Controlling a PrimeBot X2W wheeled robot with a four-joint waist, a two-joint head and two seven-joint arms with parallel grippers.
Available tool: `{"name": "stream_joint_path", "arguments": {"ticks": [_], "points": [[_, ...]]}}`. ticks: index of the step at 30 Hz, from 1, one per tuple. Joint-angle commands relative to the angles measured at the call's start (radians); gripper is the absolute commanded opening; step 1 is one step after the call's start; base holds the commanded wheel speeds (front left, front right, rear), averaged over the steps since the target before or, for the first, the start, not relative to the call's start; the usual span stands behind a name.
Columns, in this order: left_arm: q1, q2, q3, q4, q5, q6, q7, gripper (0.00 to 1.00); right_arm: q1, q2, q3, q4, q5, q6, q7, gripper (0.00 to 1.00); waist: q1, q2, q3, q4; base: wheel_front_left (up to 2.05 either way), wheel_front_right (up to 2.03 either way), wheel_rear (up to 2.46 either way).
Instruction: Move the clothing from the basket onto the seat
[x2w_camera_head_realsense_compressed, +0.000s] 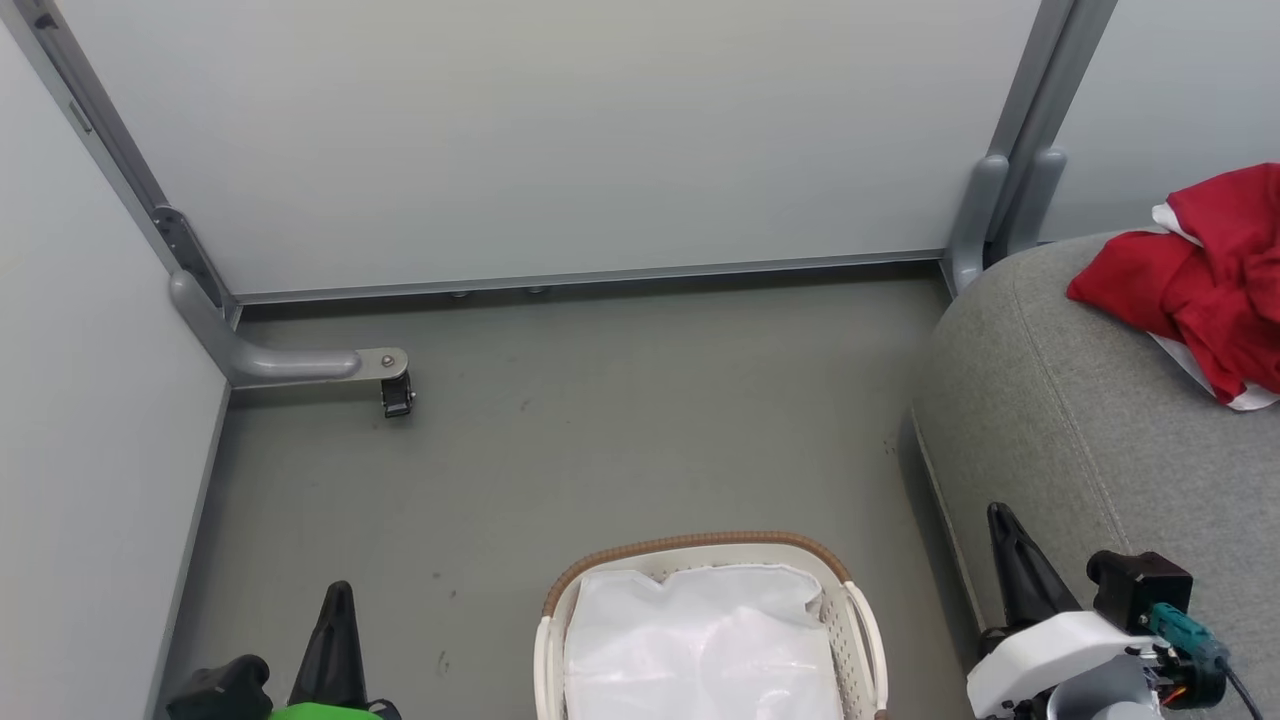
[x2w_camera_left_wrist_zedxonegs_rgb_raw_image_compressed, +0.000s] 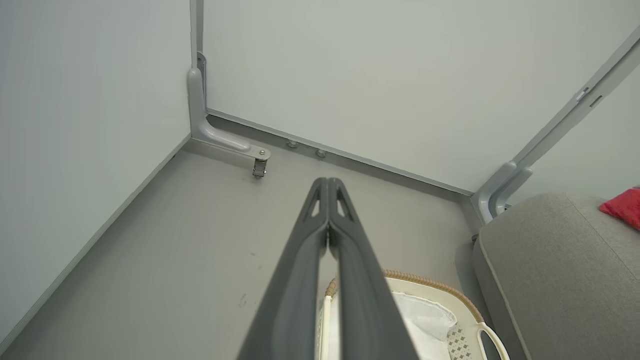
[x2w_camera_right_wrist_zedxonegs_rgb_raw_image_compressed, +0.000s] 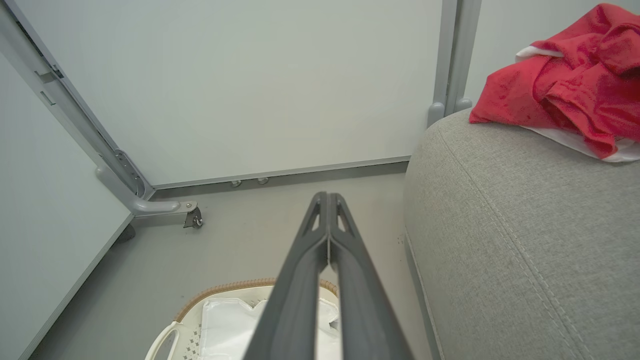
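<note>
Okay, clothing (x2w_camera_head_realsense_compressed: 1200, 280) is a crumpled red heap with white trim at the upper right edge of the head view, lying on top of the grey seat (x2w_camera_head_realsense_compressed: 1060, 430). Basket (x2w_camera_head_realsense_compressed: 700, 541) stands on the floor (x2w_camera_head_realsense_compressed: 600, 430) at bottom centre, near the seat's left side, cut by the bottom edge, with the white liner (x2w_camera_head_realsense_compressed: 700, 640) showing inside. Left gripper (x2w_camera_left_wrist_zedxonegs_rgb_raw_image_compressed: 327, 182): fingers pressed together tip to tip, nothing between them, basket rim below at the frame bottom. Right gripper (x2w_camera_right_wrist_zedxonegs_rgb_raw_image_compressed: 327, 196): same, fingers closed and holding nothing, basket at lower left, seat on the right. Grey frame foot with small caster (x2w_camera_head_realsense_compressed: 397, 395) at left middle of head view.
</note>
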Motion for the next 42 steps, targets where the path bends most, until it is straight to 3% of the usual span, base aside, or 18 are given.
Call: {"name": "stream_joint_path", "arguments": {"ticks": [1, 19, 42], "points": [[-0.022, 0.001, 0.011, -0.017, -0.038, -0.004, 0.008, 0.0, -0.02, -0.004, -0.007, -0.017, 0.045, 0.0, 0.01, 0.0, 0.0, 0.0007, 0.0, -0.001, 0.0, 0.0, 0.0], [-0.064, 0.002, 0.05, -0.027, -0.31, -0.014, 0.088, 0.0, -0.033, -0.006, -0.033, -0.03, 0.358, 0.0, 0.086, 0.0, 0.0, 0.0022, 0.001, -0.014, 0.0, 0.0, 0.0], [-0.105, 0.002, 0.089, -0.035, -0.585, -0.024, 0.17, 0.0, -0.049, -0.008, -0.062, -0.038, 0.674, 0.0, 0.166, 0.0, 0.0, 0.0041, 0.001, -0.03, 0.0, 0.0, 0.0]]}}
